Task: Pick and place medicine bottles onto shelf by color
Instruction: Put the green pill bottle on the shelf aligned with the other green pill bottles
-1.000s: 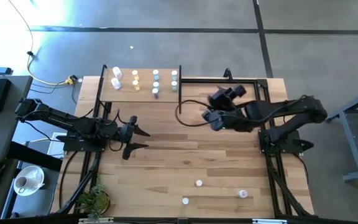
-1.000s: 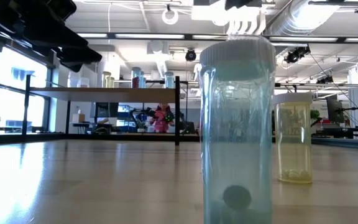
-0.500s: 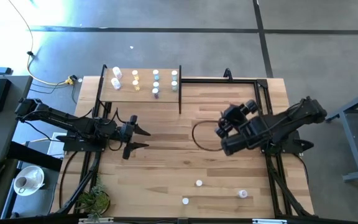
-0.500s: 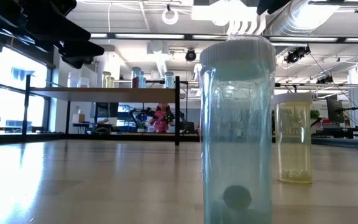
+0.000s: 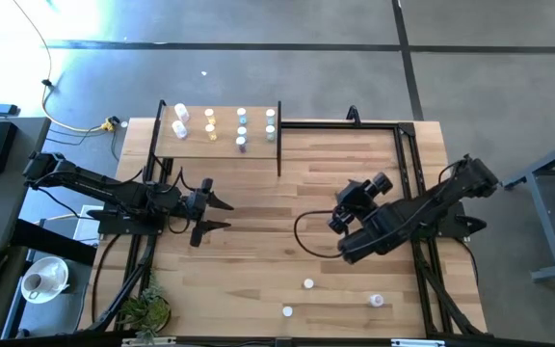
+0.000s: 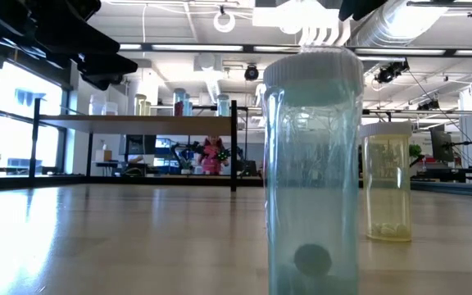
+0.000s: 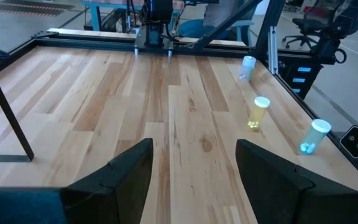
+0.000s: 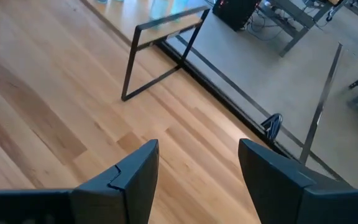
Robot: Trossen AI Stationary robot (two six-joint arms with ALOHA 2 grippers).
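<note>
The shelf [image 5: 218, 135] stands at the table's far left with several small bottles [image 5: 241, 130] upright on its board. Three more bottles stand on the table near its front edge. They are a blue one [image 5: 287, 310] [image 6: 310, 164], a yellow one [image 5: 308, 283] [image 7: 259, 112] and a pale one. My left gripper [image 5: 222, 214] [image 7: 194, 149] hovers open at the table's left. My right gripper [image 5: 339, 216] [image 8: 197, 155] hangs open over the table's right middle, pointing toward the shelf. Neither holds anything.
A black frame [image 5: 408, 145] runs along the table's right and far edges. A dark cable loop [image 5: 306, 231] hangs by the right arm. A plant [image 5: 147, 310] sits at the near left corner. Bare wood [image 5: 268, 251] lies between the grippers and the front bottles.
My right gripper has swung away from the shelf toward the table's near edge and has sunk a little, turning about its wrist as it went. It has stayed open with nothing in it. The cable loop has moved along with it.
</note>
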